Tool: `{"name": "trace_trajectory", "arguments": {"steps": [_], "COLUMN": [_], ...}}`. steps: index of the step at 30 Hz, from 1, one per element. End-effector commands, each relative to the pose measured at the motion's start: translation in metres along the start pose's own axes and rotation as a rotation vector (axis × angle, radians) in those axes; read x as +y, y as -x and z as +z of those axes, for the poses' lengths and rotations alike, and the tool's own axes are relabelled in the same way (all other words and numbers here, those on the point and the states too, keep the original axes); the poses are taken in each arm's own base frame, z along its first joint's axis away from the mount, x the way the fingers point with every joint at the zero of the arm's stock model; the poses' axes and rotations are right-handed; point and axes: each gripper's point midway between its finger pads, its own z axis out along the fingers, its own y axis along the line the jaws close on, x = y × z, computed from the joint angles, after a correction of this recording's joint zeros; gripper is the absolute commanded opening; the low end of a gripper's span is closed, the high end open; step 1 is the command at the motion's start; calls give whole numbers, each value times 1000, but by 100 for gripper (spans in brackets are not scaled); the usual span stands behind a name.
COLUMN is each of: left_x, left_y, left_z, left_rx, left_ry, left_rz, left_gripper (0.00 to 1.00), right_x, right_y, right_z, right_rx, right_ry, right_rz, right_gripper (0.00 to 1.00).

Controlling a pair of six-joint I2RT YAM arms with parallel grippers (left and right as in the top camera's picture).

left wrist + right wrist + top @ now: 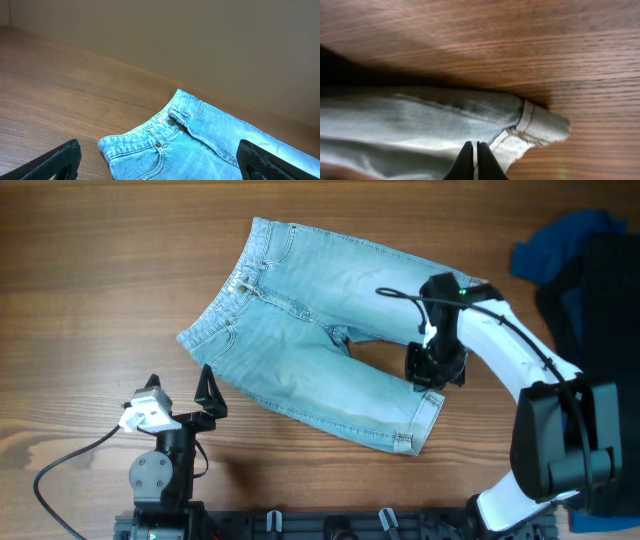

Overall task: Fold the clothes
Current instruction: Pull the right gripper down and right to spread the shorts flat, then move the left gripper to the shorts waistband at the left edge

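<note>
Closed fingertips of my right tool (472,159) are filling the bottom of the wrist view, meeting at the cuffed hem of the shorts (420,125). The two black tips are pressing together with no real gap. I cannot tell whether any denim is caught between them or whether they are only resting on the cuff.

From overhead, the faded shorts are lying flat around the middle of the tabletop (90,270). The waistband is pointing toward the left edge and both legs are reaching toward the right edge, one nearer the far edge and one nearer the near edge. My right tool is sitting at the near leg's hem, on the corner facing the gap between the legs. My left tool (180,392) is hovering toward the near-left corner, just beside the waistband, its fingers spread wide and carrying nothing. A heap of royal-blue and black garments (575,250) is lying at the far-right corner, well apart from the work.

I am reading this as straightening the near leg out flat. To do it well, the right tool is going to need both layers of the cuff, not only the top one, so a small test lift looks wise before travelling. I would then be pulling the hem low toward the right and far edge, laying the legs side by side. The left tool would be staying still, off the shorts.
</note>
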Motion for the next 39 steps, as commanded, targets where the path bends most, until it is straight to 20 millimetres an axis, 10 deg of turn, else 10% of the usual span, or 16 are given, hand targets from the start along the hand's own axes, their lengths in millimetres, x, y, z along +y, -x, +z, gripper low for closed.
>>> {"name": "trace_trajectory", "arguments": {"steps": [1,16,23,39], "left_x": [1,1,1,1], "left_y": [0,0,0,0], "left_z": [0,0,0,0], "left_rx": [-1,-1,-1,-1], "left_ry": [9,9,9,9], "left_rz": [-15,-15,-15,-15], "left_gripper": [100,100,100,100], "right_x": [-6,-67,-115,-144], "right_y": [-5,27,49,141], "right_z": [9,33,22,-38], "right_rx": [12,-158,-249,-624], "right_ry": [22,-122,-179,-206], "right_rz": [66,306,425,298], "right_gripper": [4,4,4,4]}}
